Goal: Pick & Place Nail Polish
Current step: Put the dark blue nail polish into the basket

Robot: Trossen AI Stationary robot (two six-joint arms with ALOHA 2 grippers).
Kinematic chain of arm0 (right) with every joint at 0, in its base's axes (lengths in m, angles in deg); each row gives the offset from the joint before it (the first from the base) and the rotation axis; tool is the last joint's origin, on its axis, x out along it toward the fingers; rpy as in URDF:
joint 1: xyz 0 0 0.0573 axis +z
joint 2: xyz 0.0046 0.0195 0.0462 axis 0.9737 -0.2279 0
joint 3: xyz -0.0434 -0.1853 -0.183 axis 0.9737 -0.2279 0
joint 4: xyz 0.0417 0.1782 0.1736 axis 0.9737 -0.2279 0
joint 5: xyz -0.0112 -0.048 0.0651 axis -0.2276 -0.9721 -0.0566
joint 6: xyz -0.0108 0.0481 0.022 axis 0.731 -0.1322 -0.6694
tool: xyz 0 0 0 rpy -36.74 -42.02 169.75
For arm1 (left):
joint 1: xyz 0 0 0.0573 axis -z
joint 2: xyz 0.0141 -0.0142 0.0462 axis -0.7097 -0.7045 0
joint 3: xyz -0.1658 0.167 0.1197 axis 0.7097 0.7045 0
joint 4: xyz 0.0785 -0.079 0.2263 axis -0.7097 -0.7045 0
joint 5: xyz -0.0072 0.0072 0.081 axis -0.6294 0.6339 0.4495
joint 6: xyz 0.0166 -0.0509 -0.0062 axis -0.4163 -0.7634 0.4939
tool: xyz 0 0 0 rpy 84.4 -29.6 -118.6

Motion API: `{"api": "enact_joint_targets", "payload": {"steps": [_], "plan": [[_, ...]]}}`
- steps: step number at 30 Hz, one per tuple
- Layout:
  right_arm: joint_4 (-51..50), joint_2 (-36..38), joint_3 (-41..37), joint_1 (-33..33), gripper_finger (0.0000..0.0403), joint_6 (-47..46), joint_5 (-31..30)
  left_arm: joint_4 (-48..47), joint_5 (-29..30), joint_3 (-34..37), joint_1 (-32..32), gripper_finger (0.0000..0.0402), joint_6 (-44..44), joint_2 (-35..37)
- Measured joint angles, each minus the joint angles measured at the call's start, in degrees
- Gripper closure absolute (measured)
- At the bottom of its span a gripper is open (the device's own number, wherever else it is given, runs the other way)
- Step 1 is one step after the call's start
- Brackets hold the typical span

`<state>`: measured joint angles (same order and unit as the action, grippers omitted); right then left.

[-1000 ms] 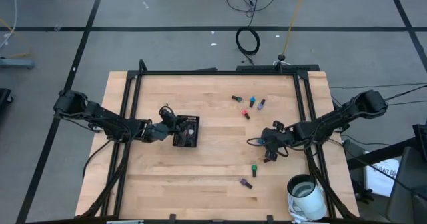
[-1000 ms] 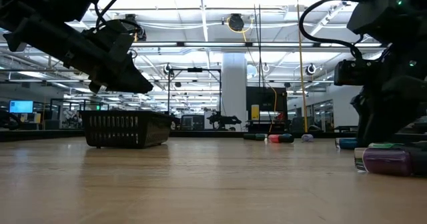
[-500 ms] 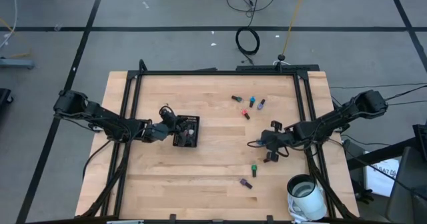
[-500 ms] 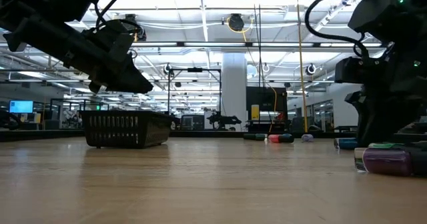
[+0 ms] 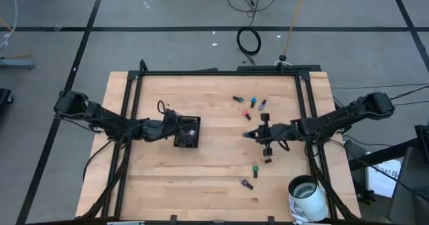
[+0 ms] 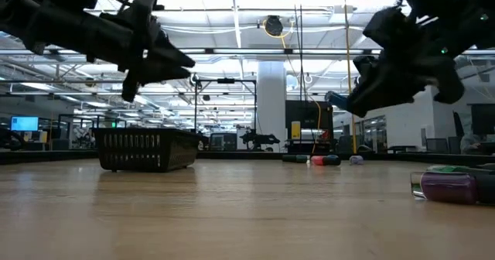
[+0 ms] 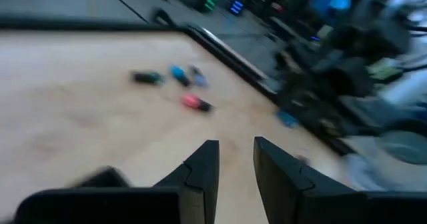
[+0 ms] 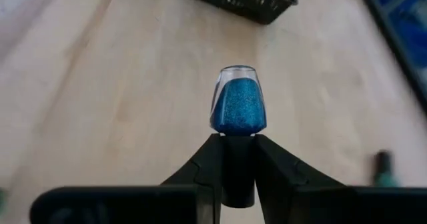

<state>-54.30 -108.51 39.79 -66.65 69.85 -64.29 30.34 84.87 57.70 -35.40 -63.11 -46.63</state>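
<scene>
My right gripper (image 5: pixel 252 134) is up above the table's middle right, shut on a blue glitter nail polish bottle (image 8: pixel 238 106), which also shows in the low view (image 6: pixel 335 99). Several other bottles lie on the wood: a dark green one (image 5: pixel 237 99), a teal one (image 5: pixel 253 102), a purple one (image 5: pixel 263 104) and a red one (image 5: pixel 247 115) at the far side, and a green one (image 5: pixel 255 169) and a purple one (image 5: pixel 247 183) nearer. The black slotted tray (image 5: pixel 188 132) stands left of centre. My left gripper (image 7: pixel 235 163) hovers over the tray's left side, empty, with a narrow gap between its fingers. My right gripper pinches the bottle's dark cap (image 8: pixel 238 159) between its two fingers. The fingers come nearly level from the table's right side and lie along the bottle. The blue body (image 8: pixel 238 111) sticks out past the fingertips toward the tray, lifted clear of the table.
A white cup (image 5: pixel 308 193) stands at the table's near right corner. Black frame rails (image 5: pixel 134 104) run along the table's left, far and right sides. Bare wood lies between the tray and my right gripper.
My right gripper has risen off the table with the blue bottle and gone toward the table's left, toward the tray, tipping up to nearly level. My left gripper has risen a little above the tray and levelled out.
</scene>
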Motion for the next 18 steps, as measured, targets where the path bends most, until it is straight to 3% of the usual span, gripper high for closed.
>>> {"api": "enact_joint_targets", "payload": {"steps": [2, 7, 15, 18], "plan": [[0.6, 0.0, 0.0, -1.0, 0.0355, 3.3, -0.3, -0.1, -4.0, -1.0, -0.6, 0.0309, -1.3, 0.0], [1.0, -0.2, 0.0, -1.2, 0.0355, 5.4, -6.4, -0.2, -5.5, -5.4, -0.5, 0.0275, 0.1, -3.8], [6.4, -2.3, 0.1, 1.0, 0.0355, 10.9, -14.0, -0.1, -4.8, -20.1, -4.7, 0.0155, 1.4, -20.9], [7.3, -3.0, 0.1, 2.1, 0.0355, 12.4, -16.2, 0.0, -8.7, -25.5, -6.7, 0.0129, -0.2, -27.2]]}}
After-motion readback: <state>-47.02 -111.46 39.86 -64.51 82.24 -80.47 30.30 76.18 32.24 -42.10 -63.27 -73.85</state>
